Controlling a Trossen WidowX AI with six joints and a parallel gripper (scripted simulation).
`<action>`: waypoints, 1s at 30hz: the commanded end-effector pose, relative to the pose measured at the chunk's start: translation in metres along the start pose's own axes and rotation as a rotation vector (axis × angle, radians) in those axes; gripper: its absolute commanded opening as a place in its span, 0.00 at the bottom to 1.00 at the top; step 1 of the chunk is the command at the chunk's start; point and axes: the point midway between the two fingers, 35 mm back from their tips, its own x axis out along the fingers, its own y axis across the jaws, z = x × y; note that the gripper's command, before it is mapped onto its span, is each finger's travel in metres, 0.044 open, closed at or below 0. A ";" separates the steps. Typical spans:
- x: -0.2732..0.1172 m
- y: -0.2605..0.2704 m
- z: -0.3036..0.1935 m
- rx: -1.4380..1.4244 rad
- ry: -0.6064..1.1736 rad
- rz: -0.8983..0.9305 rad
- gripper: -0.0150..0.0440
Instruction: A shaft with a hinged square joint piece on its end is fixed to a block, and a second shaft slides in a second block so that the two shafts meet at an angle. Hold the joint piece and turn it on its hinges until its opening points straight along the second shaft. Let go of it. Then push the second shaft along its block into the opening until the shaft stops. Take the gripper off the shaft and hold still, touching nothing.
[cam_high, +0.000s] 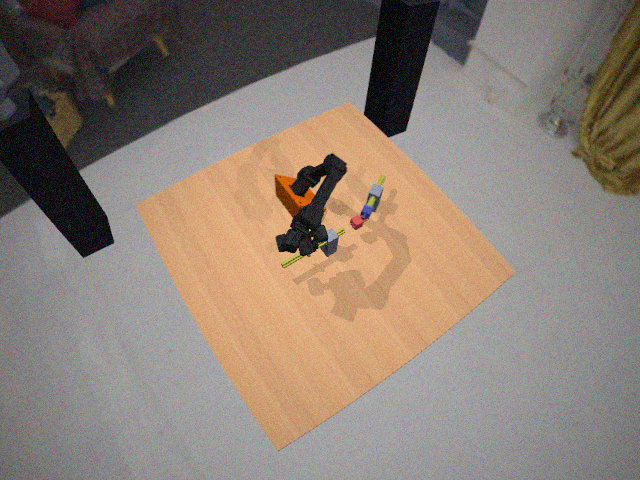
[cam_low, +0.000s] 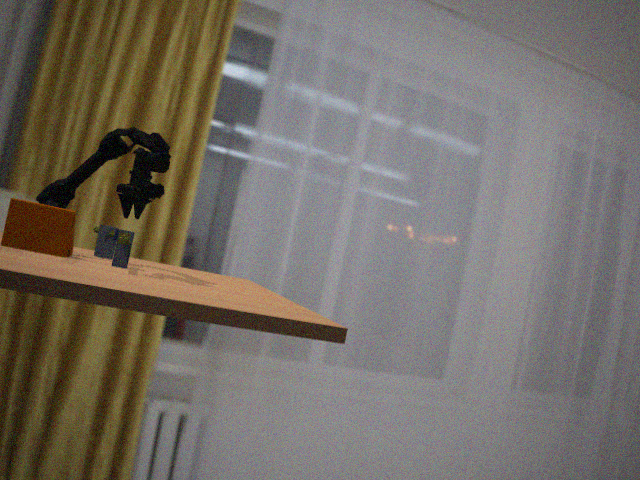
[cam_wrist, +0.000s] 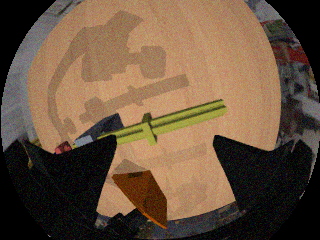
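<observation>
The second shaft (cam_high: 291, 260) (cam_wrist: 192, 116), yellow-green with a crossbar (cam_wrist: 149, 130), runs through the grey-blue second block (cam_high: 329, 243) (cam_low: 122, 254) (cam_wrist: 107, 127). Its inner end stands a short gap from the red joint piece (cam_high: 356, 222) (cam_wrist: 63, 148), which sits roughly in line with it; I cannot make out its opening. A blue hinge part (cam_high: 366, 210) links it to the first shaft (cam_high: 382, 180) in the first block (cam_high: 375, 191) (cam_low: 104, 243). My gripper (cam_high: 308, 251) (cam_low: 132, 215) (cam_wrist: 167, 140) is open and empty, above the second shaft's outer part. In the wrist view the crossbar shows between the fingers.
The orange base wedge (cam_high: 287, 193) (cam_low: 38, 228) (cam_wrist: 145, 192) stands beside the second shaft on the wooden table (cam_high: 289, 361) (cam_low: 206, 297) (cam_wrist: 225, 50). The second block stands between my gripper and the joint piece. The arm's shadow falls over the table.
</observation>
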 end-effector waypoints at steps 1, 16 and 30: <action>-0.003 -0.025 0.005 -0.158 -0.010 -0.035 1.00; -0.003 -0.053 0.008 -0.336 -0.008 -0.068 1.00; 0.016 -0.056 0.010 0.090 -0.050 -0.053 1.00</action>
